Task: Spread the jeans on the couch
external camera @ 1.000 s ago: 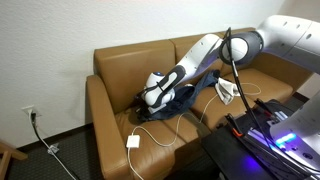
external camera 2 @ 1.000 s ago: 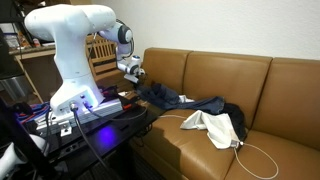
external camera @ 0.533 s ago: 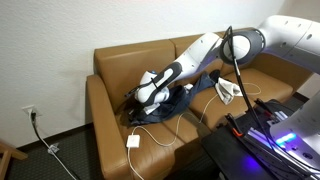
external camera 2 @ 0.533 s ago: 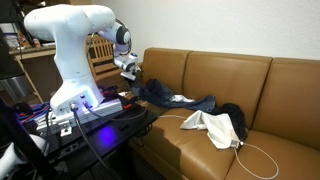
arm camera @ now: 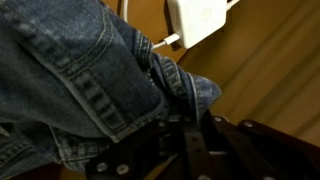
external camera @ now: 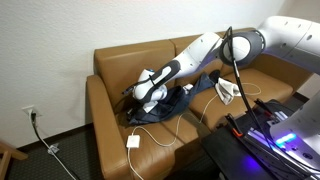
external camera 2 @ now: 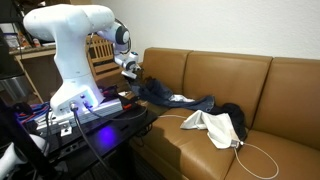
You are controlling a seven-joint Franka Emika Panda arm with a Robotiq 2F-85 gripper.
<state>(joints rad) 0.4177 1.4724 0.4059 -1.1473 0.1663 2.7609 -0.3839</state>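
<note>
The blue jeans (external camera: 172,103) lie rumpled on the tan leather couch (external camera: 115,68); in an exterior view they stretch from the arm toward the middle cushion (external camera 2: 175,100). My gripper (external camera: 137,101) is shut on an edge of the jeans and holds it near the couch's end cushion. It also shows near the couch arm (external camera 2: 128,71). In the wrist view denim (arm camera: 70,70) fills the left half of the frame, and a fold is pinched between my closed fingers (arm camera: 190,125).
A white square adapter (external camera: 132,142) with a thin white cable (external camera: 165,135) lies on the seat; it shows in the wrist view (arm camera: 203,17) too. A white cloth (external camera 2: 215,125) and dark clothing (external camera 2: 235,115) lie on the cushions. A black stand with cables (external camera: 240,90) rises in front.
My gripper has pulled the jeans' edge further along the couch toward its end arm, stretching the denim out. The adapter and white cloth have not moved.
</note>
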